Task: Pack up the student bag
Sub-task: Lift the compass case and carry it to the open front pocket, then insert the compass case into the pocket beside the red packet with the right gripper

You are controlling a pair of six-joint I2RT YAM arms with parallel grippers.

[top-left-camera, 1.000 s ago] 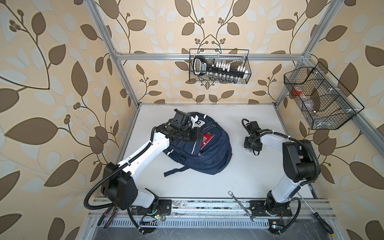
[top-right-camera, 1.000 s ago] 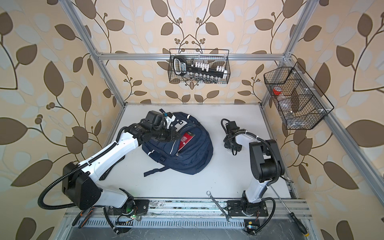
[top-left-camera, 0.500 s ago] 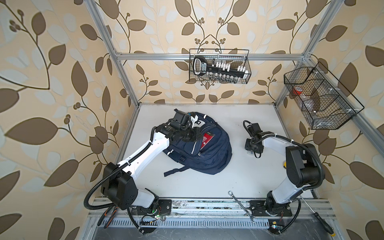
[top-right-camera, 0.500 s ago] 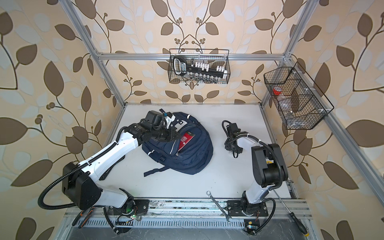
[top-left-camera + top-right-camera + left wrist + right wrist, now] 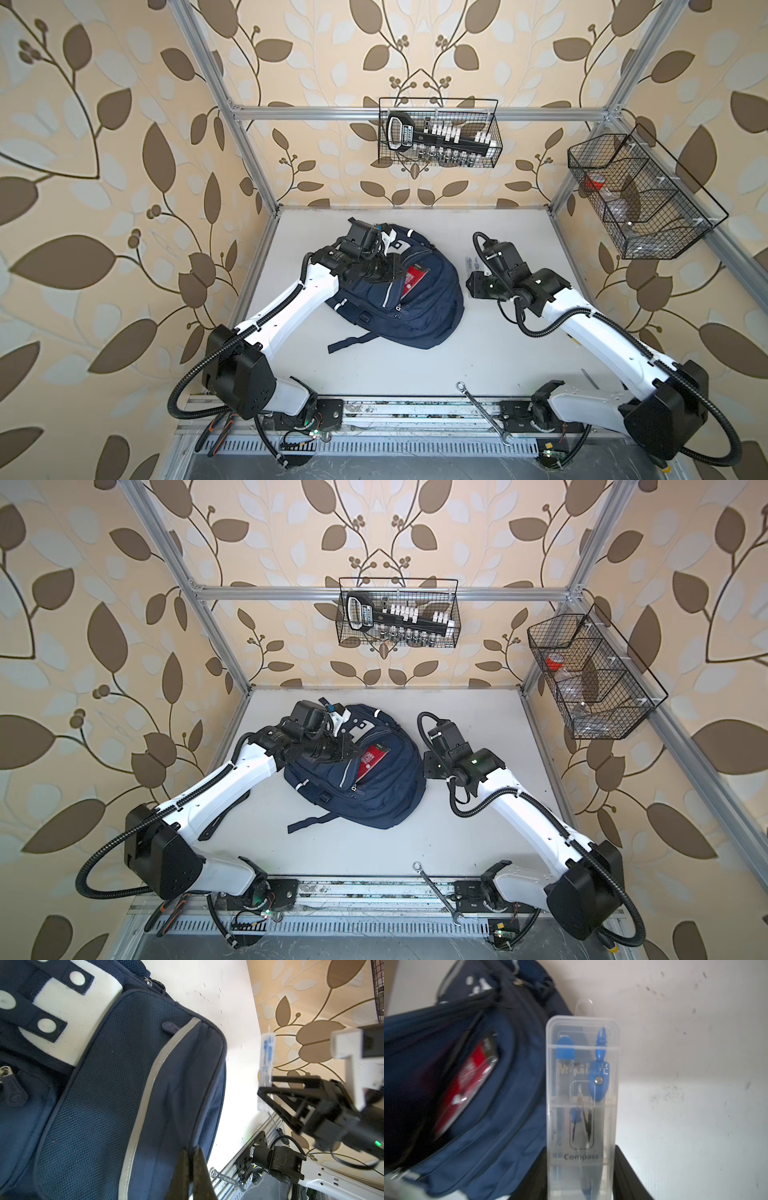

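Item: student bag (image 5: 415, 307), navy, lying mid-desk (image 5: 415, 374); front pocket open with red packet (image 5: 413, 279) already in, left pincer (image 5: 391, 272) clenched on the pocket's edge, right pincer (image 5: 581, 1167) grasping clear compass case (image 5: 582, 1084) just beside the bag, not yet stowed.

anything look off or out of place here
A wrench lies slanted across the front rail between the arm bases, an odd spot for a loose tool. A red booklet pokes out of the bag's open pocket.
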